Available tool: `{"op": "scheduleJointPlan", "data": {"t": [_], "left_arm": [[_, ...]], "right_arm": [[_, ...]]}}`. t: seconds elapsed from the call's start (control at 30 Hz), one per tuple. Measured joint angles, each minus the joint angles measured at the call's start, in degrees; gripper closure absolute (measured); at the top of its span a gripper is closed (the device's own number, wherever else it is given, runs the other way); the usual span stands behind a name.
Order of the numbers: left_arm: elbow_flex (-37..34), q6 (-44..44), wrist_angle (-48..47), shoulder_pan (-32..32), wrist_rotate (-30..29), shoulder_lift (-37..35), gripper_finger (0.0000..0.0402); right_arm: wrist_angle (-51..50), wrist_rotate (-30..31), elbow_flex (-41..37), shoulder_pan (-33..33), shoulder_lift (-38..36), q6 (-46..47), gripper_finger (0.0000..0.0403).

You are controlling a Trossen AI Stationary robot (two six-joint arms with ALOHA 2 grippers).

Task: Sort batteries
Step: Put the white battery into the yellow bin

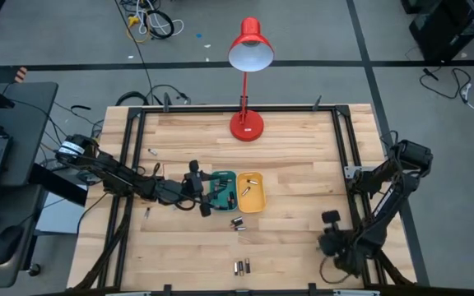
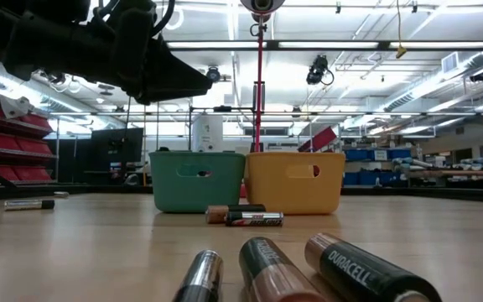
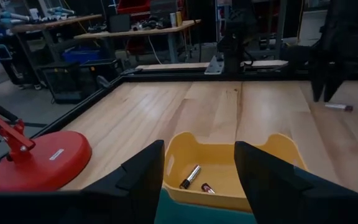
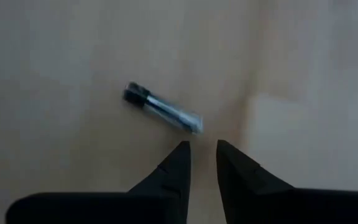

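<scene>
L end effector [image 1: 206,197]: over the green tray [image 1: 223,191], fingers [image 3: 143,177] spread apart, nothing between them; wrist view looks past them into the yellow tray.
R end effector [image 4: 202,155]: near desk's right front corner, fingertips almost together w/ a narrow gap, empty; a small dark-and-silvery battery [image 4: 163,109] lies on the wood just beyond the tips, not touching.
Green tray: mid-desk, side by side w/ yellow tray [image 1: 251,191], walls touching.
Yellow tray contents: two batteries [image 3: 190,176] on its floor, one longer, one short w/ red end.
Loose batteries, mid: pair [image 1: 238,222] on the desk [image 1: 303,164] just in front of the trays; in low view a copper-black one and a red-black one lie side-on before the trays.
Loose batteries, front edge: three [image 1: 242,265] side by side, closest to low cam.
Loose batteries, left: a few singles [image 1: 152,152] on the wood by L arm.
Lamp [image 1: 247,125]: red, base at desk's far edge, centre.
</scene>
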Motion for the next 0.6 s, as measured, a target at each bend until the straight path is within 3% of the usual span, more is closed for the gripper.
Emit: {"op": "scheduleJointPlan", "data": {"t": [0.33,0.5,0.6], "left_arm": [[0.0,-0.1,-0.2,0.0,0.0,0.0,0.0190],[0.0,-0.7,-0.3,0.0,0.5,0.0,0.0190],[0.0,-1.6,-1.4,0.0,7.1,0.0,0.0190]], "right_arm": [[0.5,3.4,0.1,-3.4,-0.1,-0.7,0.0295],[7.6,17.4,0.1,-7.8,-0.1,-2.1,0.0251],[10.9,22.0,0.2,-12.9,-0.2,-1.8,0.0229]]}}
